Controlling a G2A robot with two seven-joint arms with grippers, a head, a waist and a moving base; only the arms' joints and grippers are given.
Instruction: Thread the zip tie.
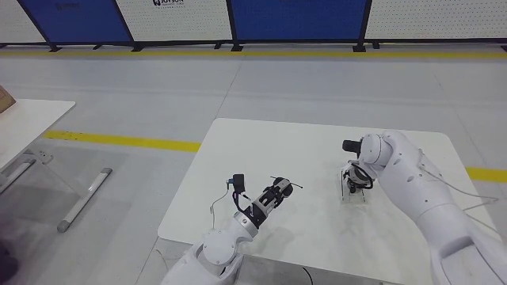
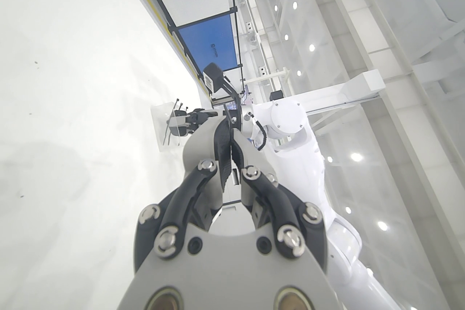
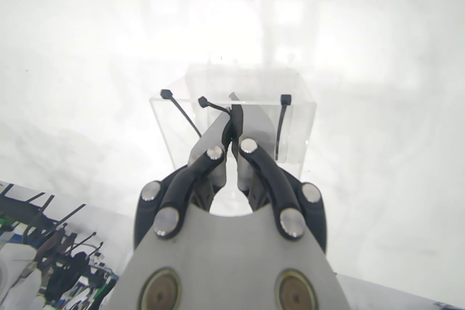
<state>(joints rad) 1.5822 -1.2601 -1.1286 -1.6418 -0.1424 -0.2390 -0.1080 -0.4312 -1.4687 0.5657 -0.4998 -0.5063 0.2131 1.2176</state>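
A clear acrylic holder (image 3: pixel 298 122) stands on the white table (image 1: pixel 317 229) with three black zip ties lying across its top. My right gripper (image 3: pixel 232 117) is down inside the holder, shut on the middle zip tie (image 3: pixel 212 106), whose head sticks out to one side. The other two ties (image 3: pixel 181 111) (image 3: pixel 281 122) lie on either side. In the top view the right gripper (image 1: pixel 354 180) sits at the holder (image 1: pixel 352 190). My left gripper (image 1: pixel 283 187) is at the table's middle front, shut on a thin black zip tie (image 1: pixel 295 182) that crosses its tips. The left wrist view shows the left gripper (image 2: pixel 230 137) closed.
The holder (image 2: pixel 160 133) and the right gripper (image 2: pixel 189 119) lie a short way beyond the left fingertips. A second white table (image 1: pixel 24 127) stands far left across the floor. Bare tabletop lies between the two arms and behind the holder.
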